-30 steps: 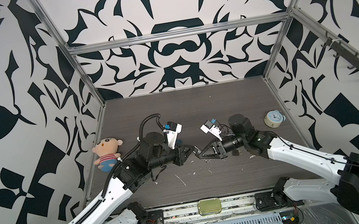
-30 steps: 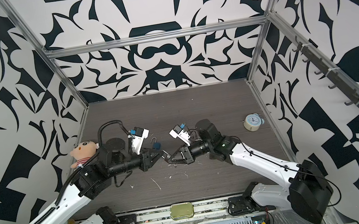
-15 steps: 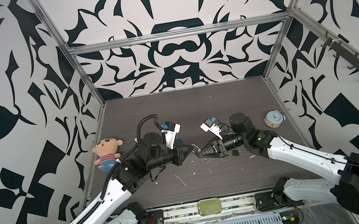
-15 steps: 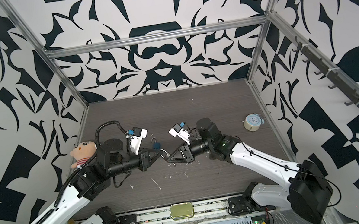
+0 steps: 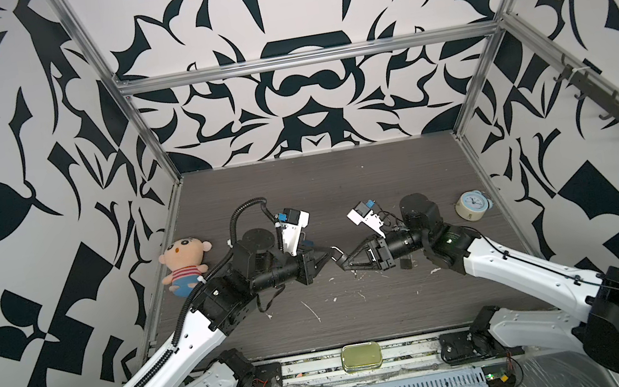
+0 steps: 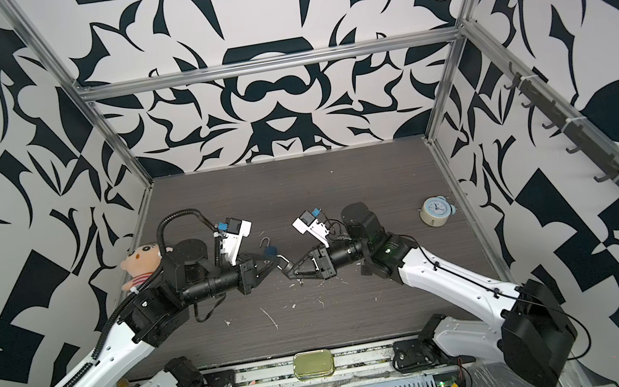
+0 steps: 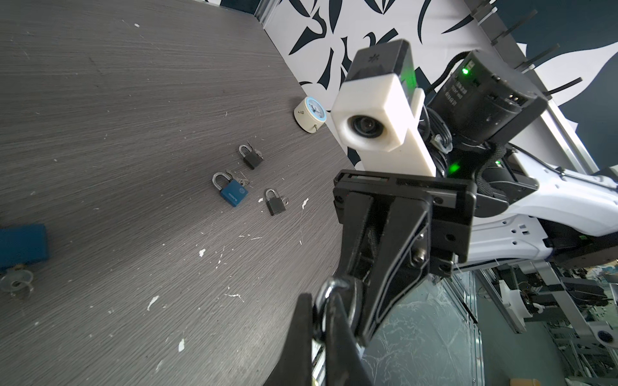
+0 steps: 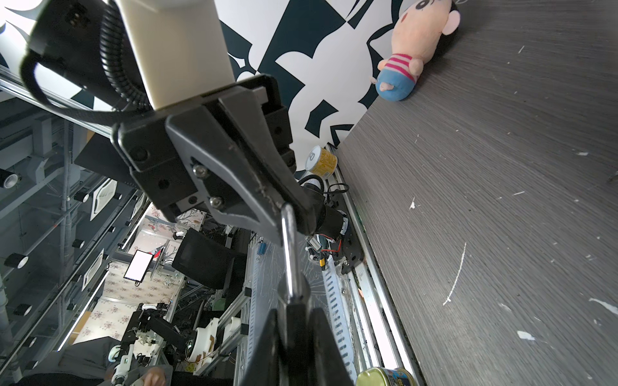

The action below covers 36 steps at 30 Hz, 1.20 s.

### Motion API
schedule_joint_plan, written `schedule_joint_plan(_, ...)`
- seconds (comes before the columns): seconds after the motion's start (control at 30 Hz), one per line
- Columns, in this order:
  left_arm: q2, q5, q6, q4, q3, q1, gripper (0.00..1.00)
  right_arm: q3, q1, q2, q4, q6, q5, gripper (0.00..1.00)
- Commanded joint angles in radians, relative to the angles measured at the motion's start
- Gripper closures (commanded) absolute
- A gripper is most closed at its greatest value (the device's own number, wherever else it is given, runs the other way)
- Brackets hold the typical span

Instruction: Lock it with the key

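A small padlock hangs between my two grippers above the middle of the table. My right gripper [image 8: 294,314] is shut on its dark body. The silver shackle [image 8: 289,250] sticks out from there to my left gripper [image 7: 319,300], which is shut on the shackle's loop [image 7: 329,287]. In both top views the fingertips of the left gripper [image 5: 330,251] and the right gripper [image 5: 343,261] almost touch. No key shows on the held padlock. A key with a ring [image 7: 16,284] sits at a blue padlock [image 7: 21,242] lying on the table.
Three more padlocks lie together on the table: a blue one [image 7: 230,192] and two black ones [image 7: 250,157] [image 7: 276,202]. A plush doll [image 5: 185,267] lies at the left wall and a small alarm clock [image 5: 472,206] at the right. A brass tin [image 5: 361,357] sits on the front rail.
My left gripper's jaws have closed on the shackle. Both arms have stayed nearly in place, tips together.
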Motion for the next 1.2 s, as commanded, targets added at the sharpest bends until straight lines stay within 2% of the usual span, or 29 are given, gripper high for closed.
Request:
schedule_joint_plan(0.0, 0.018, 0.042, 0.009, -0.027, -0.017, -0.008, 1.00, 0.057, 0.005, -0.032, 0.019, -0.032, 0.038, 1.00)
schedule_joint_plan(0.23, 0.054, 0.089, -0.019, -0.016, -0.023, -0.008, 1.00, 0.061, 0.005, -0.038, 0.040, -0.028, 0.082, 1.00)
schedule_joint_plan(0.63, 0.065, 0.121, -0.045, 0.032, -0.092, -0.008, 1.00, 0.038, -0.004, -0.035, 0.233, 0.117, 0.059, 1.00)
schedule_joint_plan(0.9, 0.066, 0.145, -0.048, 0.041, -0.119, -0.007, 1.00, 0.037, -0.033, -0.046, 0.257, 0.145, 0.066, 1.00)
schedule_joint_plan(1.17, 0.070, 0.223, -0.079, 0.058, -0.141, -0.011, 1.00, 0.045, -0.049, -0.034, 0.259, 0.140, 0.085, 1.00)
